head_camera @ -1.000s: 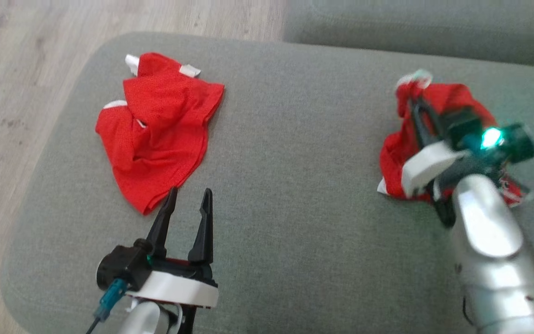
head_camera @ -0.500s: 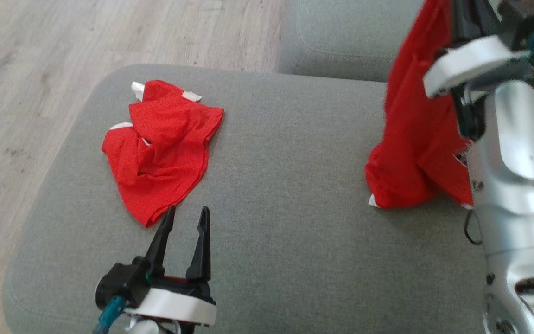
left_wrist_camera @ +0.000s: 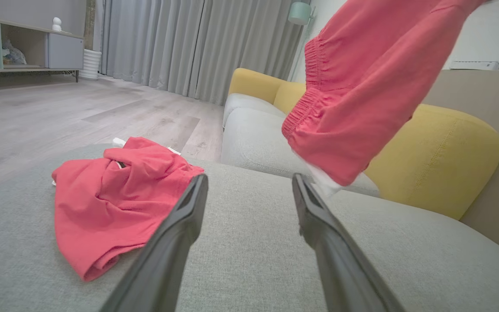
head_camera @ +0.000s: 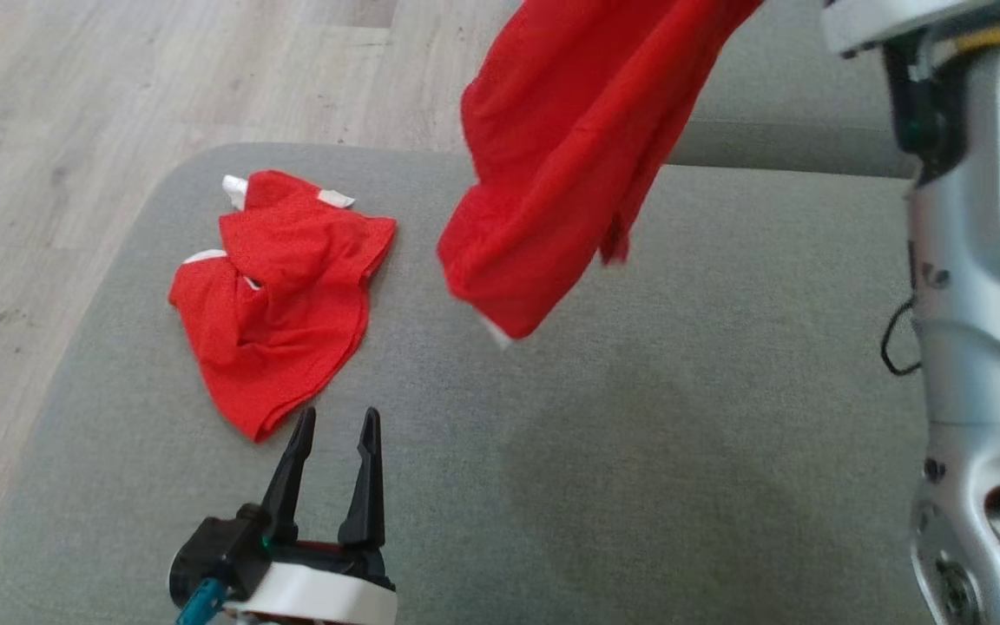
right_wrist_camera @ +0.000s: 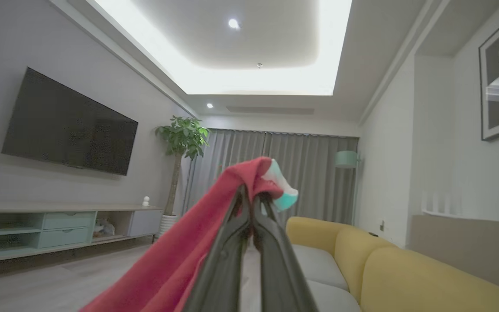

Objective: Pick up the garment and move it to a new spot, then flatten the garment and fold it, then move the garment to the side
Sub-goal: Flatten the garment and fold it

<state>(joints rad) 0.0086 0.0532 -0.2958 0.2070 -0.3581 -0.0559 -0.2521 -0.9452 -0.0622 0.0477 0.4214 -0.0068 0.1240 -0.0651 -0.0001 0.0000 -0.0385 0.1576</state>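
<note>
Since half a second ago the garment has swung in from the right side of the grey cushion toward its middle. Its lower end, which was down on the fabric, now hangs clear, with a faint shadow under it. My head camera has also tipped, so I read the shift of the rest of the scene as my own motion.

On the right wrist feed I see the right gripper with its two fingers pressed together on a fold of the red cloth, a bit of white and teal trim poking out at the tips. The cloth drapes down and to the left from there. The silver forearm stands tall along the right edge of the head view.

The left gripper sits low over the near left part of the cushion, fingers spread wide with nothing between them.

Just past its tips, close but apart, lies a second red garment, crumpled, with white bits at its far edge.

On the left wrist feed the hanging garment shows a gathered elastic edge and a white scrap at its lowest point. A yellow sofa sits behind it and wood floor lies to the left.
</note>
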